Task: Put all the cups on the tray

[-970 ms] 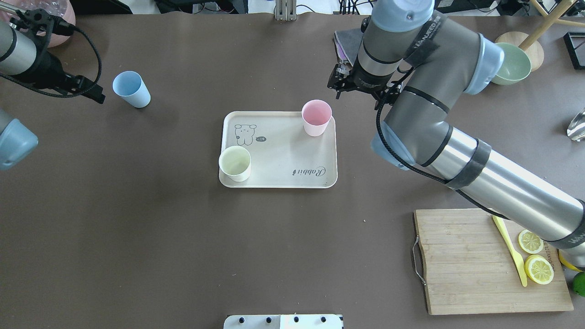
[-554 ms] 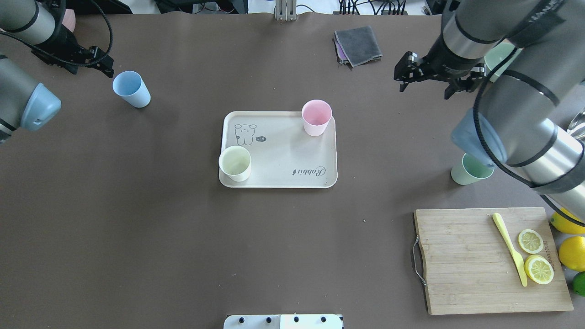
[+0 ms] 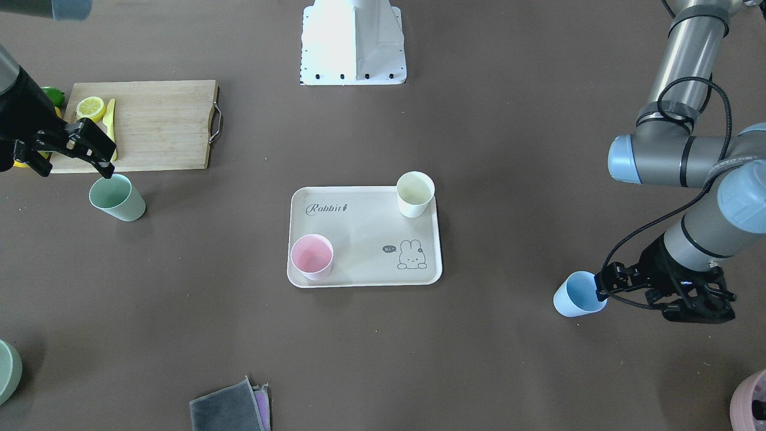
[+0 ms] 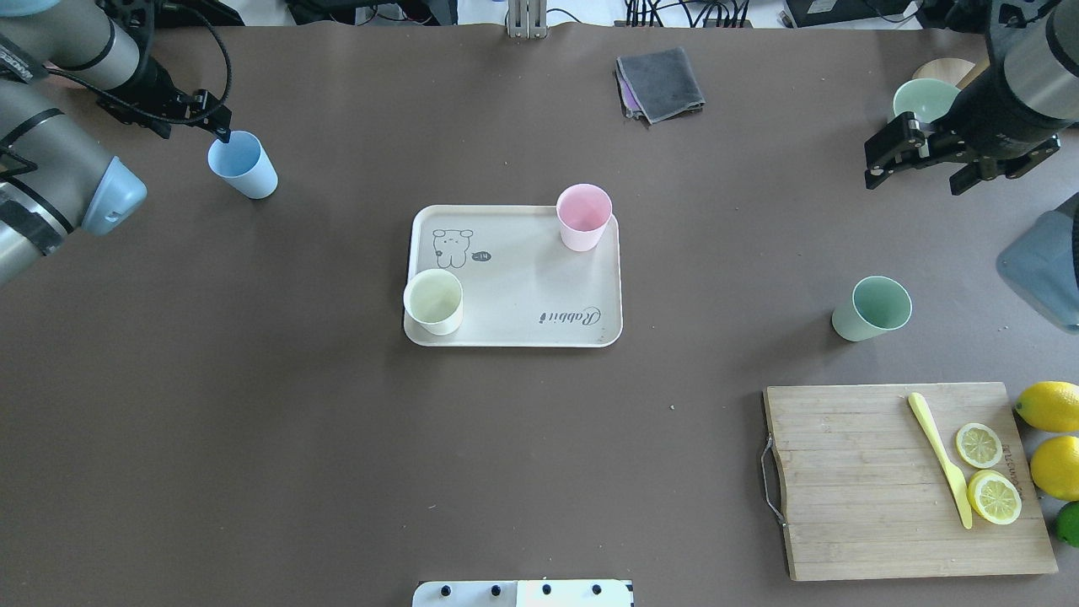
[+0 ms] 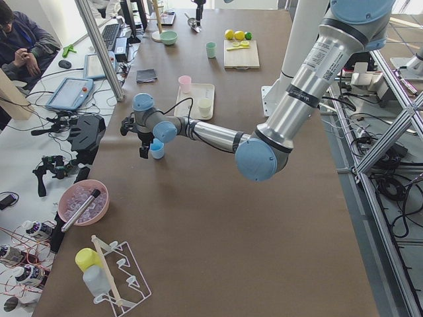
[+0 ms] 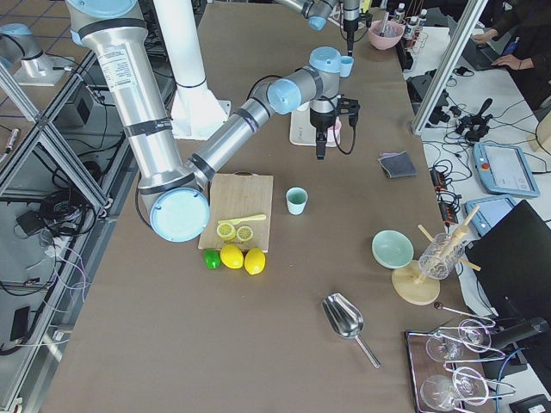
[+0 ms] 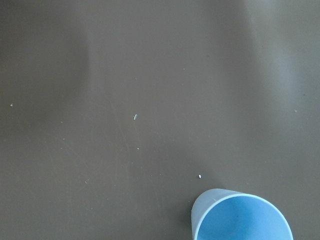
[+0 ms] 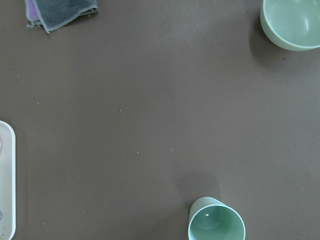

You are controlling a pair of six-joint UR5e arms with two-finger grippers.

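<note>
The beige tray (image 4: 514,324) lies mid-table, also in the front view (image 3: 365,239). The pink cup (image 4: 583,217) and the cream-white cup (image 4: 433,301) stand upright on it at opposite corners. The light blue cup (image 4: 243,164) stands on the table at far left. My left gripper (image 4: 194,126) is open just beside it, one finger at its rim; the cup shows at the bottom of the left wrist view (image 7: 241,216). The sage green cup (image 4: 872,308) stands on the table at right. My right gripper (image 4: 917,179) is open and empty, above the table beyond it.
A wooden cutting board (image 4: 843,489) with lemon slices and a yellow knife (image 4: 940,459) lies at front right, whole lemons (image 4: 1049,405) beside it. A pale green bowl (image 4: 923,97) and a grey cloth (image 4: 660,83) sit at the back. A mauve pot (image 3: 751,401) is beyond the left gripper.
My right arm has swung from beside the tray to the far right, uncovering the green cup. My left gripper has moved in to the blue cup's rim. No cup moved.
</note>
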